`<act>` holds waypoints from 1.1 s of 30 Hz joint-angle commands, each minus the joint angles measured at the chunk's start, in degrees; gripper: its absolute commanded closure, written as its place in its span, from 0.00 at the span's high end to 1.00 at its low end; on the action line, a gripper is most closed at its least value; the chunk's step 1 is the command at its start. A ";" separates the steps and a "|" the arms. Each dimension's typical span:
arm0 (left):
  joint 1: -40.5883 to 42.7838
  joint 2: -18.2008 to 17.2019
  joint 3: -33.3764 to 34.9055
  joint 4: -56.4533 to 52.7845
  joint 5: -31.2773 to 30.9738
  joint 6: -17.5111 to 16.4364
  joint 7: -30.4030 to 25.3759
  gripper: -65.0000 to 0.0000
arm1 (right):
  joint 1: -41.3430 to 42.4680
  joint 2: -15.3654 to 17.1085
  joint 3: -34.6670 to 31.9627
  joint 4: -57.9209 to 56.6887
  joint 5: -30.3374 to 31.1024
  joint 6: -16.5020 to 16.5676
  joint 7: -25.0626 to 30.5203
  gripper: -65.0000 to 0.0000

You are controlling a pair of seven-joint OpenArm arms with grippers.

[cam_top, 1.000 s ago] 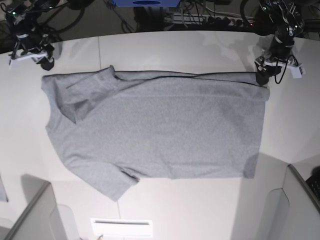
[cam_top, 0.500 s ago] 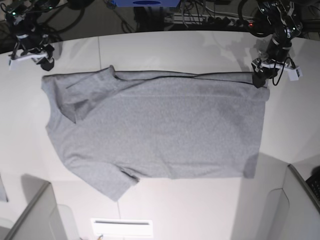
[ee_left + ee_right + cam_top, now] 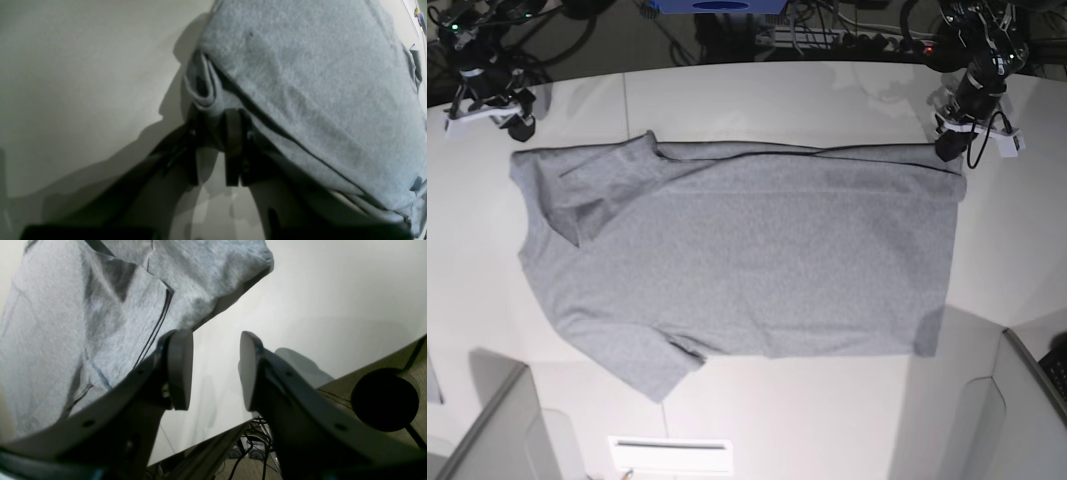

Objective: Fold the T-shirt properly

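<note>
The grey T-shirt (image 3: 747, 250) lies spread flat on the white table (image 3: 757, 95), plain side up, with its sleeves toward the left and its hem toward the right. At the shirt's far right corner, my left gripper (image 3: 949, 145) is raised above the table. In the left wrist view the left gripper (image 3: 215, 146) is shut on the folded corner edge of the T-shirt (image 3: 300, 83). My right gripper (image 3: 512, 122) hangs just beyond the far left sleeve. It stands open (image 3: 215, 370) with only bare table between its pads, and the T-shirt (image 3: 83, 323) lies to its right.
Grey partition panels stand at the front left (image 3: 497, 430) and front right (image 3: 1017, 410). A white label (image 3: 670, 452) lies at the table's front edge. Cables and a power strip (image 3: 847, 40) run behind the back edge.
My left gripper has closed on the shirt's far right corner and its wrist has shifted slightly back. The right arm and the shirt's lay are unchanged.
</note>
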 commanded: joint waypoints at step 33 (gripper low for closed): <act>2.13 -1.11 0.21 1.13 0.62 0.73 1.26 0.00 | 13.58 2.25 6.18 -23.12 0.62 0.06 1.27 0.31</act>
